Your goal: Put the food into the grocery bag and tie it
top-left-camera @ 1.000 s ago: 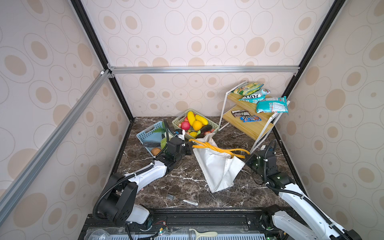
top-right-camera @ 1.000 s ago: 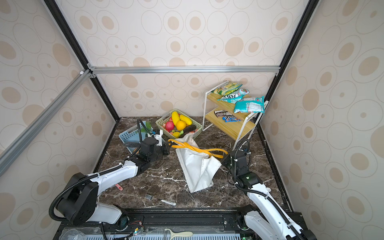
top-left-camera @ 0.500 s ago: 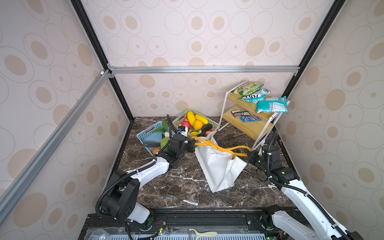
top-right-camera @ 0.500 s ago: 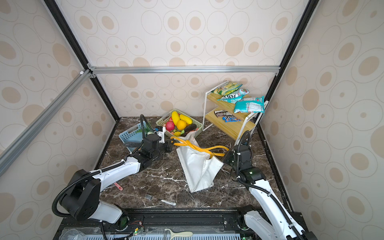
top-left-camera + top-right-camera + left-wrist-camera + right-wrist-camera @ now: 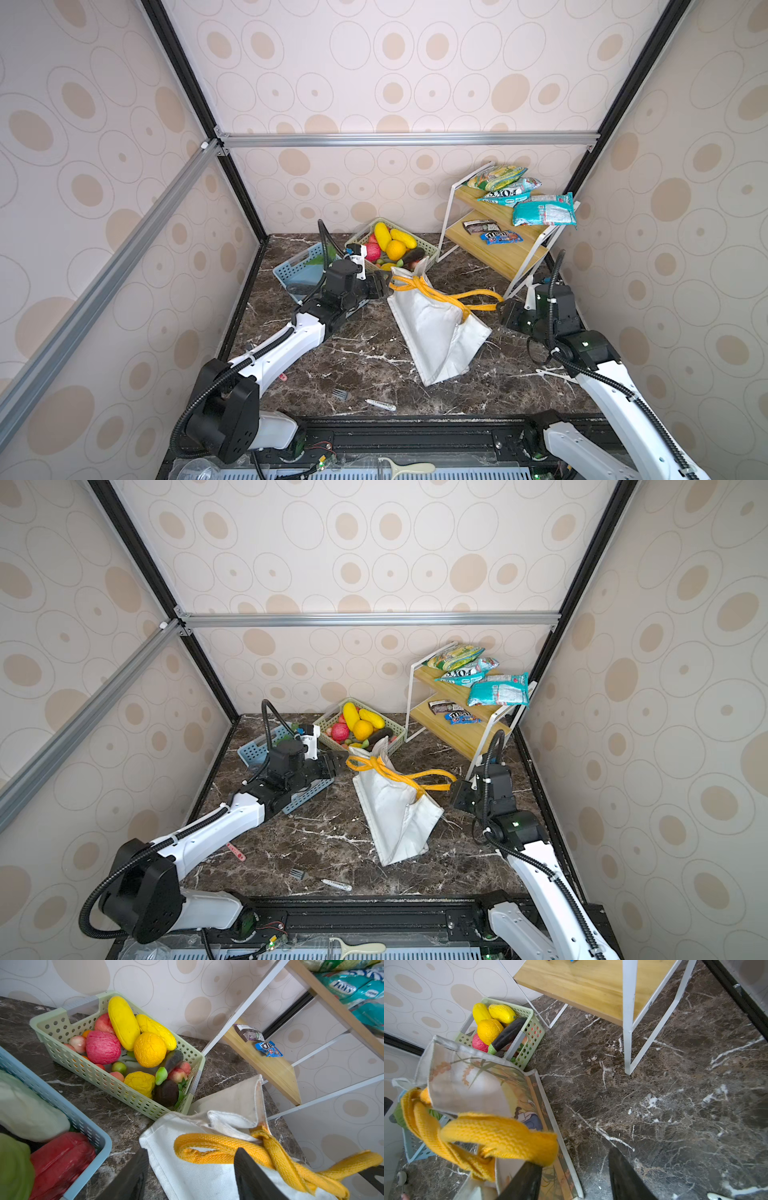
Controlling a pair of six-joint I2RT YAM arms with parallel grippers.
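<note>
Rearward, grocery bag [image 5: 432,332] crowds green basket [image 5: 93,1072]; marble [image 5: 365,361] bare.

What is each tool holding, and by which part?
Nothing is clamped. Both the left tool and the right tool stand open; the yellow handles of the bag lie loose between the left jaws and against one right finger.

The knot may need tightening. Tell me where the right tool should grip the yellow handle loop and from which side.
Probably the far end of the handle loop, sticking out from the knot toward the right tool. Come from the shelf side, jaws across its flat width: that end clears the grocery bag.
</note>
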